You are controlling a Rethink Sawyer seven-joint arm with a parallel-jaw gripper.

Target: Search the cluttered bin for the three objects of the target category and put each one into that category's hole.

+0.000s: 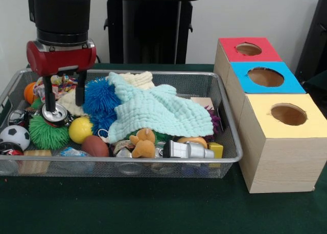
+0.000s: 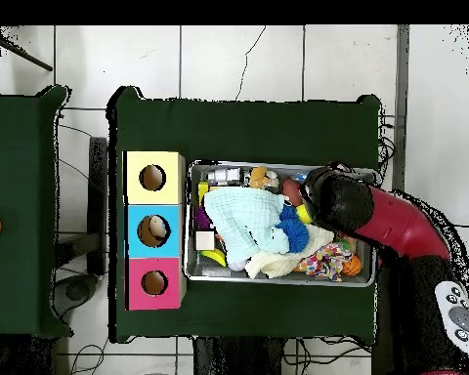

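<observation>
My gripper (image 1: 64,107) hangs at the left end of the wire bin (image 1: 153,73), open. Its two black fingers (image 1: 80,93) hang by a silver drink can (image 1: 55,114) that lies among the clutter; the left finger touches the can's top and the right one stands well clear. Another can-like silver piece (image 1: 186,150) lies at the bin's front. In the overhead view the black wrist hides the fingers and the can. Three boxes with holes stand beside the bin: red (image 1: 249,49), blue (image 1: 265,76), yellow (image 1: 288,114).
A mint cloth (image 1: 163,111) covers the bin's middle, over a blue spiky ball (image 1: 99,96). Around the can lie a green spiky ball (image 1: 47,133), a yellow ball (image 1: 80,129), a soccer ball (image 1: 14,136) and a rope toy (image 1: 59,86). Something pale shows inside the blue box's hole (image 2: 156,230).
</observation>
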